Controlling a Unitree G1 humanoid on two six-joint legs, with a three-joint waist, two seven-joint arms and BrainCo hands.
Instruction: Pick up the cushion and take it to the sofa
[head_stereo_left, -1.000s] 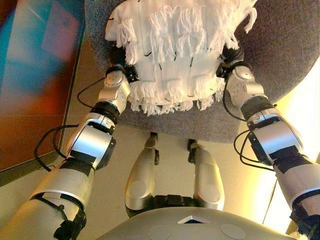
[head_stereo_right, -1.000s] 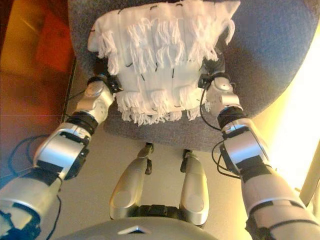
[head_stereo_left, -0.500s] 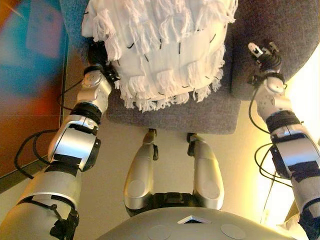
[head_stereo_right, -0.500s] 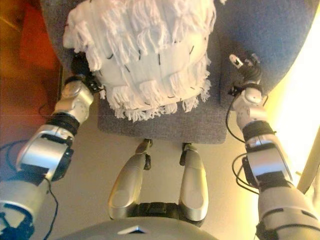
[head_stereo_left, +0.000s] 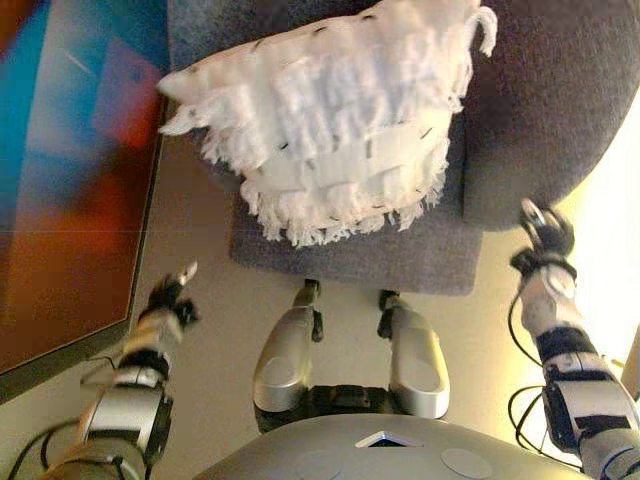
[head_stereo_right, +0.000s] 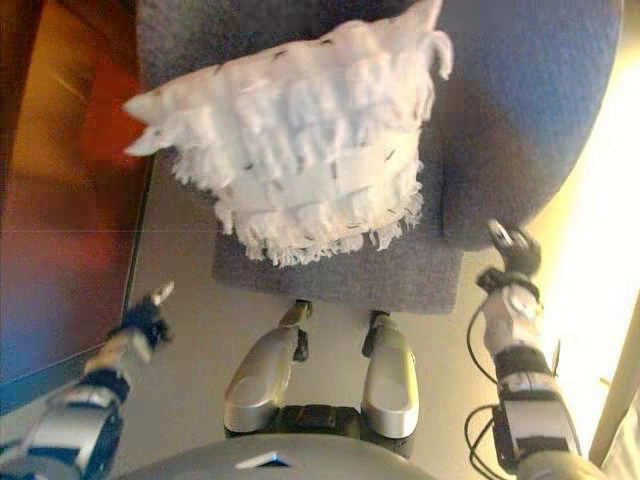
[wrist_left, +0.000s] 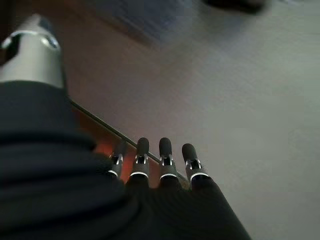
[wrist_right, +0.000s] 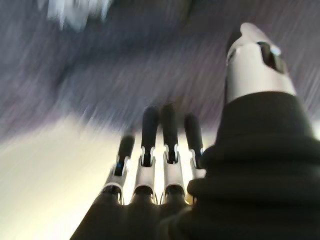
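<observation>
Grey sofa (head_stereo_left: 540, 120) seat carries the white fringed cushion (head_stereo_left: 340, 140), lying crosswise toward its left side. Left hand (head_stereo_left: 170, 297) and right hand (head_stereo_left: 540, 235) hang below the front edge, fingers straight, empty, the right one closer to the sofa.

- We see a white fringed cushion (head_stereo_left: 335, 155) with small dark flecks.
- We see a grey woven fabric sofa (head_stereo_left: 540, 110).
- We see a beige floor (head_stereo_left: 215, 310).
</observation>
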